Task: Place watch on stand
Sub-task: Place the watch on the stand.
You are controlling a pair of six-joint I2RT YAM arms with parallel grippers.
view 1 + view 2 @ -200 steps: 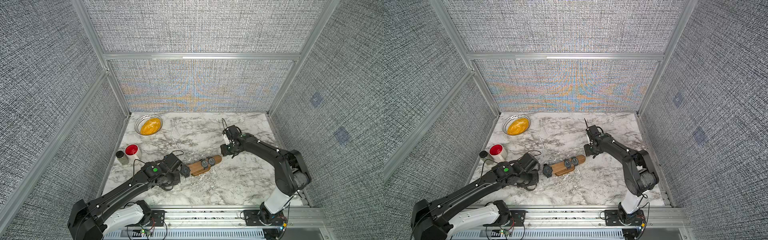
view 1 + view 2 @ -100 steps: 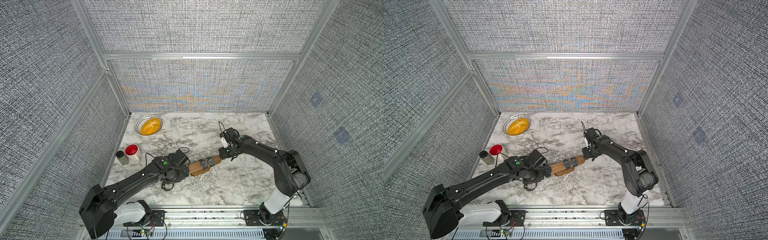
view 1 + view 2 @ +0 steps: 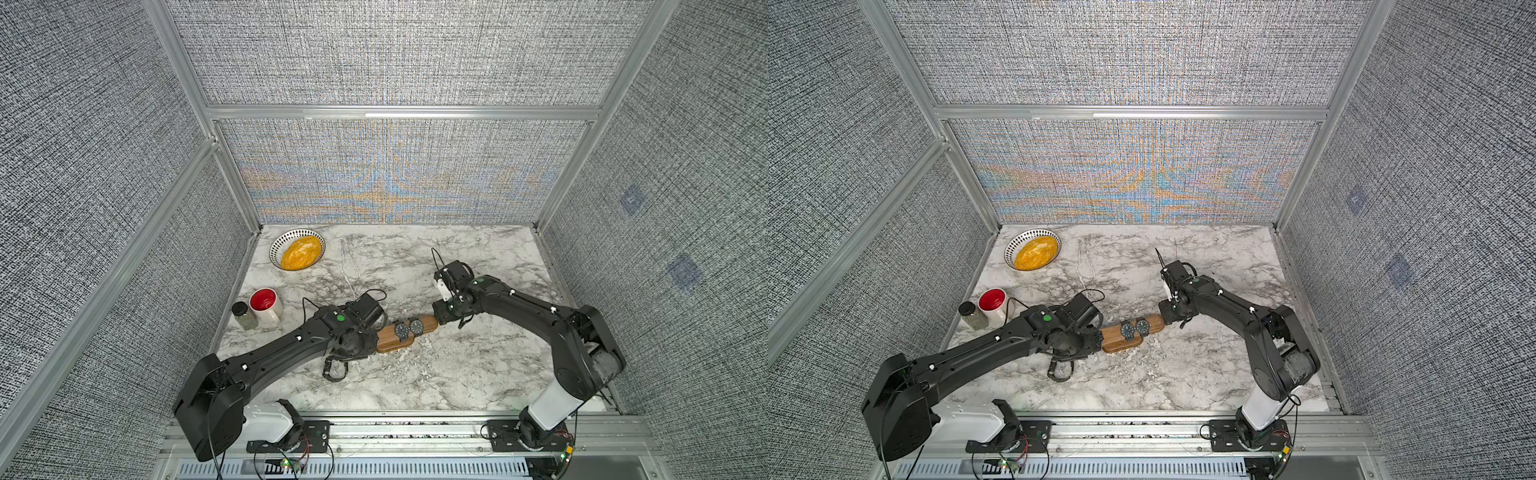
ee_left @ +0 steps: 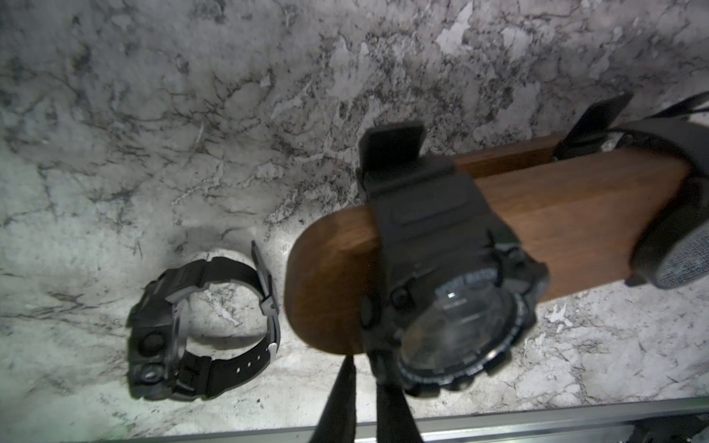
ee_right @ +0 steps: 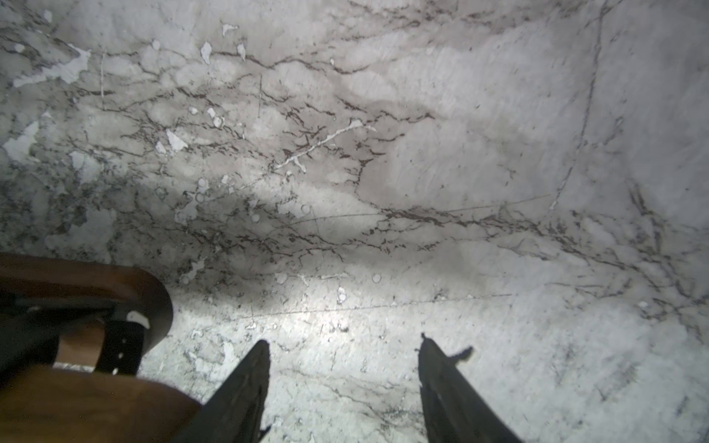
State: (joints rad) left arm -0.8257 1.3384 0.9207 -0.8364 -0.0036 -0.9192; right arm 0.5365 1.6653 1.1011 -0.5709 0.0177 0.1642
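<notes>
Grey woven wall panels (image 3: 374,54) in aluminium framing (image 3: 399,112) enclose a white, grey-veined marble tabletop (image 3: 478,257) on three sides

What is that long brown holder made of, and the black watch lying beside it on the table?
The stand looks like wood with a smooth, dark brown finish: grain lines run along it. The loose watch looks like matt black plastic or rubber, hard to tell which. Its strap has punched holes and a grey buckle, probably metal.
</notes>
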